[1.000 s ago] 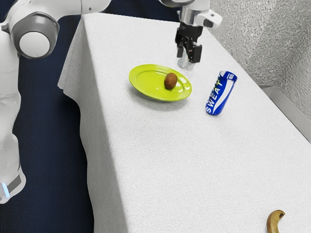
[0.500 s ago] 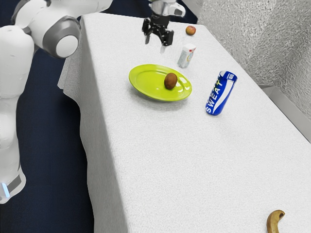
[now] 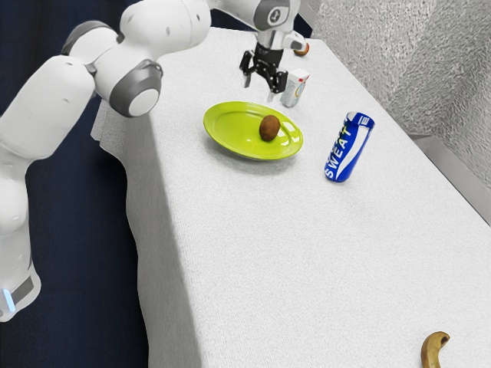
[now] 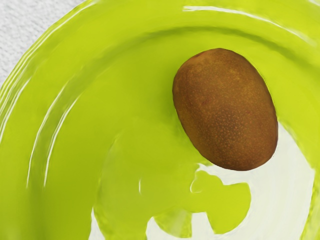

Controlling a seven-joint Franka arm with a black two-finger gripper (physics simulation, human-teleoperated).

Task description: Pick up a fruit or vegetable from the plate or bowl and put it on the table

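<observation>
One blue can (image 3: 349, 147) reading "SWEAT" stands toward the tabletop's (image 3: 307, 253) long edge at the exterior view's right. Below the open, empty end effector (image 3: 261, 86), the brown kiwi (image 3: 269, 128) lies on the green plate (image 3: 230, 129), nearer the opposite long edge. Near the far edge the arm (image 3: 165, 27) partly hides a reddish fruit (image 3: 302, 51), and the exterior view's lower border cuts off a banana (image 3: 431, 351).

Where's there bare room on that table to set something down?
The white cloth between the green plate, blue can and banana is bare. It's crowded around the plate: kiwi on it, carton, can and gripper nearby.
</observation>
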